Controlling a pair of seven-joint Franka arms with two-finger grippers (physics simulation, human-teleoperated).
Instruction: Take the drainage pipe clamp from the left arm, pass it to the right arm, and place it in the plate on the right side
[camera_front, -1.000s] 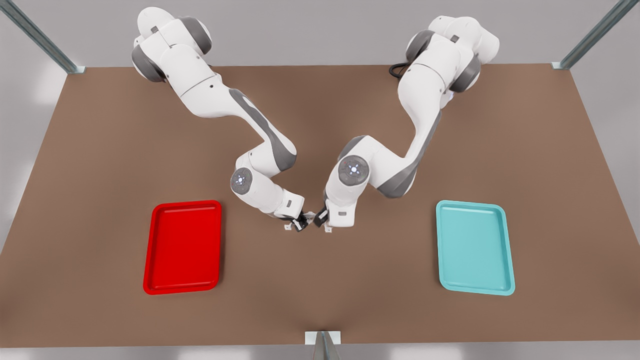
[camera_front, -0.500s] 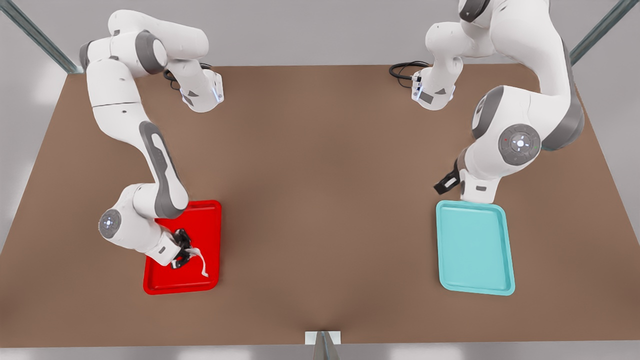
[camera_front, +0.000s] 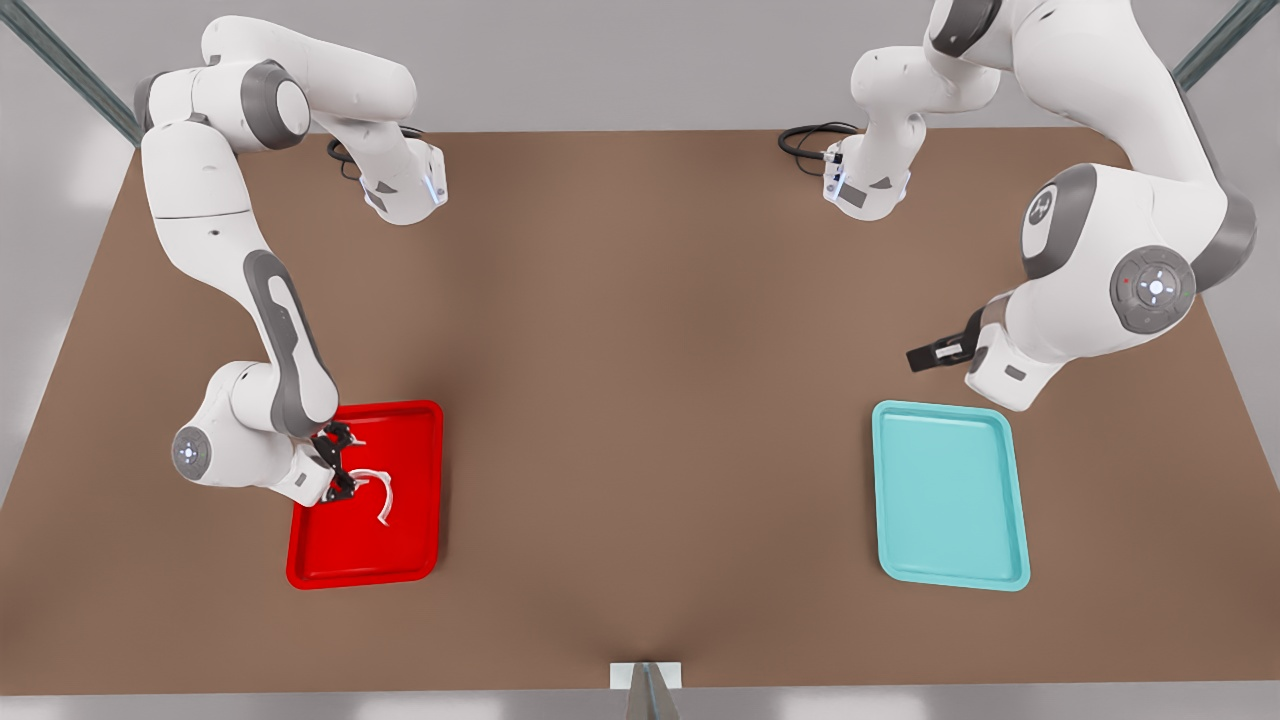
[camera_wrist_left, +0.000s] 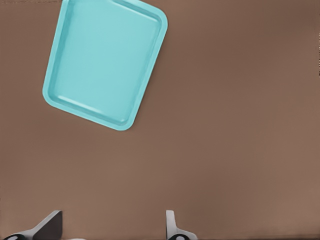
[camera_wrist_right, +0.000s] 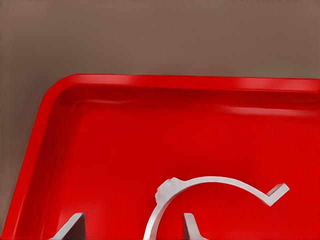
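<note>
The white drainage pipe clamp (camera_front: 383, 492) lies on the floor of the red plate (camera_front: 400, 440), on the front view's left. My right gripper (camera_front: 338, 462) hovers over the plate's back-left part, open, with one end of the clamp beside its fingers. In the right wrist view the clamp (camera_wrist_right: 220, 182) arches across the plate (camera_wrist_right: 125, 130), and one end reaches between the spread fingertips (camera_wrist_right: 192, 227). My left gripper (camera_front: 935, 352) hangs open and holds nothing, above the table just behind the teal tray.
A teal tray (camera_front: 950, 495) of equal size sits on the front view's right, also seen as the teal tray (camera_wrist_left: 105, 65) from the left wrist. A black cable (camera_front: 805, 140) lies at the table's back edge. Brown tabletop spreads between the trays.
A second ago both grippers met at mid-table. Since then the right arm swung to the red plate, opened and let the clamp drop; the left arm drew back past the teal tray.
</note>
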